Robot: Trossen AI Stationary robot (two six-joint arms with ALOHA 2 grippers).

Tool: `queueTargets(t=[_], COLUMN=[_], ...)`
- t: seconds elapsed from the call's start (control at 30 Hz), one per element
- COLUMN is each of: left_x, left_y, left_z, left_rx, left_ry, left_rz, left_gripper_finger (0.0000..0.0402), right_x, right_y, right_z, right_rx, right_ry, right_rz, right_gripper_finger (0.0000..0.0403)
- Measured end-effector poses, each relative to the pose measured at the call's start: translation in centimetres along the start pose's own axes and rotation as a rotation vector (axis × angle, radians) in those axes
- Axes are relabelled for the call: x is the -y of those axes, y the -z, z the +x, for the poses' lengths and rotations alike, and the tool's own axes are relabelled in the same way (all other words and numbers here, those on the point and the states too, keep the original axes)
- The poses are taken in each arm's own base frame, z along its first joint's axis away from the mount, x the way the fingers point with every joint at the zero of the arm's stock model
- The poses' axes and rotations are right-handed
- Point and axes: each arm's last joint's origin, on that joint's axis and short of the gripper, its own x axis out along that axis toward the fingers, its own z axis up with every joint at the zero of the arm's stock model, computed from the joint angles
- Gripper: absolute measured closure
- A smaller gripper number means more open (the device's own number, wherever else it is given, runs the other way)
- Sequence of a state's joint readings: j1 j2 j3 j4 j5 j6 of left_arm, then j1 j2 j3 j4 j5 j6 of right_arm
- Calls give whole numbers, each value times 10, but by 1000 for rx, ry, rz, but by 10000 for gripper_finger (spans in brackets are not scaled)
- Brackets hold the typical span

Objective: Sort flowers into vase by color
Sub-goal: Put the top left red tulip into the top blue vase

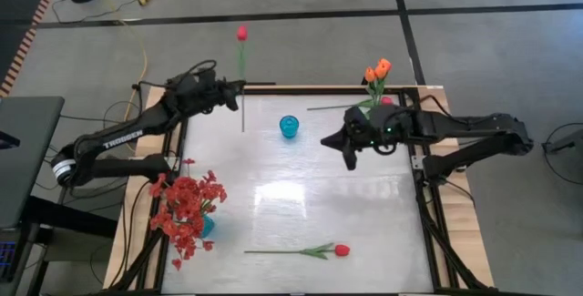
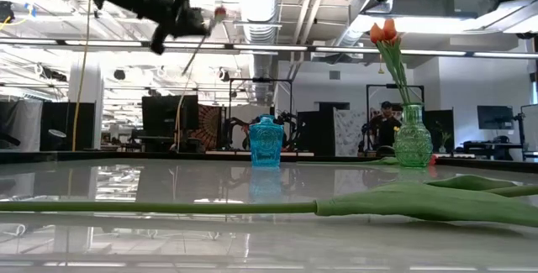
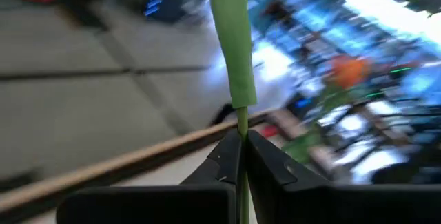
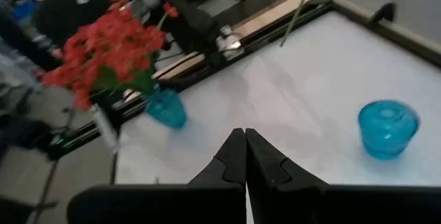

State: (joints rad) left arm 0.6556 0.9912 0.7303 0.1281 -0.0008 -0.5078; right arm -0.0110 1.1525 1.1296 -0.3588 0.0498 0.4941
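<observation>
**Left claw lifts a red tulip by its stem**

The left claw (image 1: 239,89) is clenched on the thin green stem of a red tulip (image 1: 241,34) at the far left edge of the tabletop (image 1: 301,196). The stem runs between the two fingers (image 3: 224,160) in the left wrist view, and the bud points away from the tabletop, out over the floor. In the low view the flower hangs raised in the air, its bud tilted to one side.

The right claw (image 1: 350,158) hovers above the tabletop on the right side, its fingers pressed together with nothing between them.

A small blue vase (image 1: 289,127) stands empty between the two claws. Orange tulips (image 1: 377,70) stand in a green glass vase (image 2: 413,141) at the far right corner. A bunch of small red blossoms (image 1: 187,203) fills another blue vase (image 4: 166,108) at the near left. One more red tulip (image 1: 341,250) lies flat near the front edge.
</observation>
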Motion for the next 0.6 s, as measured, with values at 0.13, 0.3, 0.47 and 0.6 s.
queueTargets(t=[0.13, 0.3, 0.47, 0.6], left_x=[9, 17, 29, 29], left_y=[-5, 9, 38, 61], left_z=[15, 48, 77, 97], left_rx=[85, 122, 160, 201], left_ry=[179, 354, 498, 530], left_rz=[36, 83, 145, 143], left_gripper_finger=[401, 401, 401, 401], right_x=[-10, -19, -25, -25], right_y=[-5, -3, 7, 11], right_z=[6, 5, 4, 3], right_rx=[42, 53, -5, -38], right_ry=[66, 74, 74, 84], right_rz=[-7, 42, 50, 47], right_gripper_finger=[379, 379, 378, 378])
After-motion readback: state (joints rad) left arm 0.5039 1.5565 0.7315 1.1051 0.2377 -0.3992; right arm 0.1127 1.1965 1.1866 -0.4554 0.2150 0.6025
